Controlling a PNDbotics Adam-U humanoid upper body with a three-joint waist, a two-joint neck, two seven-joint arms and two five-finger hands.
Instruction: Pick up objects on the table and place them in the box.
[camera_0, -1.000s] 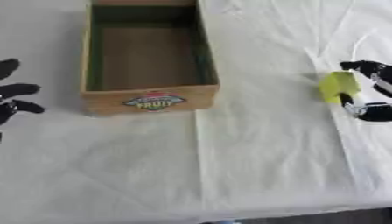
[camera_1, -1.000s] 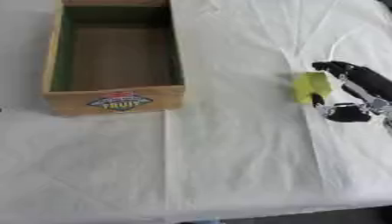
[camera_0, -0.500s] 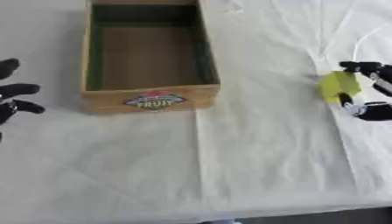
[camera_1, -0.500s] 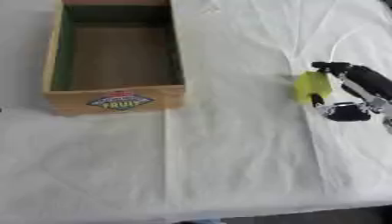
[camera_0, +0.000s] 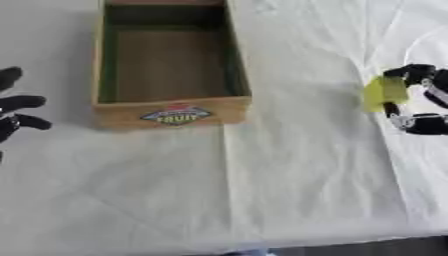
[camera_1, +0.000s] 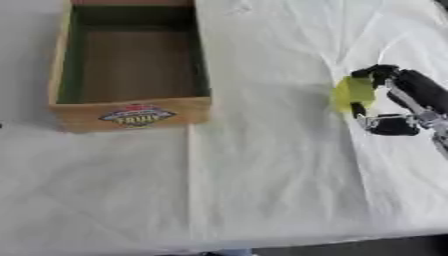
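Note:
A small yellow-green object (camera_1: 353, 93) is at the right side of the white-clothed table, and my right hand (camera_1: 404, 102) has its fingers and thumb curled round it. The wooden box (camera_0: 171, 113) with a green inside and a fruit label on its front wall stands at the upper left, and nothing shows inside it. My left hand (camera_0: 14, 114) shows at the left edge of the left eye view, fingers spread and holding nothing.
A wrinkled white cloth (camera_0: 289, 165) covers the table. Its front edge runs along the bottom of the views. Between the box and my right hand lies bare cloth.
My right hand, with the yellow-green object in it, has shifted slightly; the box and my left hand have stayed in place.

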